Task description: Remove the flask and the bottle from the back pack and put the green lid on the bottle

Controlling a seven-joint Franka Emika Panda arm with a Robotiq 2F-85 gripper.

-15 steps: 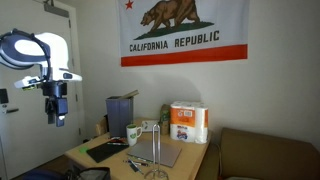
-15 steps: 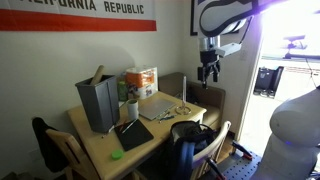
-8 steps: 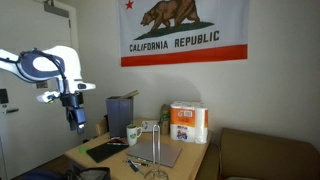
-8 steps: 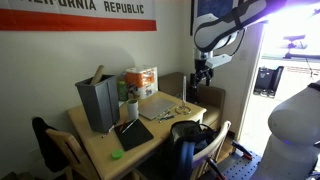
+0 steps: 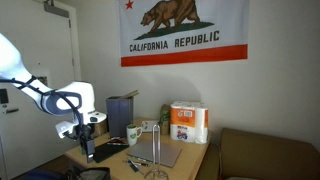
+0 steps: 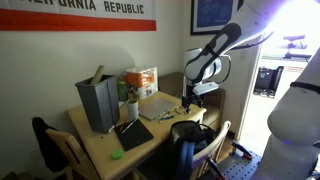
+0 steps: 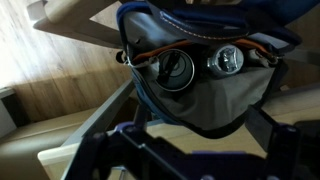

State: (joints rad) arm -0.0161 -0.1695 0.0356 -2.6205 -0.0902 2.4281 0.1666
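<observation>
The black back pack (image 7: 215, 95) fills the wrist view with its mouth open; in an exterior view it sits low beside the table (image 6: 190, 135). Two round tops stand side by side inside it, a darker one (image 7: 175, 70) and a paler one (image 7: 228, 62). I cannot tell which is the flask and which the bottle. My gripper (image 7: 200, 138) is open and empty, its fingers spread just above the bag; it shows in both exterior views (image 5: 85, 146) (image 6: 186, 101). A small green lid (image 6: 116, 154) lies near the table's front corner.
The wooden table (image 6: 150, 135) carries a grey bin (image 6: 98, 103), a white-and-green mug (image 5: 132, 133), a laptop (image 6: 158, 107), a flat black pad (image 5: 105, 151), a wire paper-towel holder (image 5: 157, 150) and a paper-towel pack (image 5: 188, 122). A chair (image 6: 55, 145) stands at one end.
The arm has come down from high near the wall to just above the open back pack, moving toward the table. The gripper stays open. Nothing on the table moved.
</observation>
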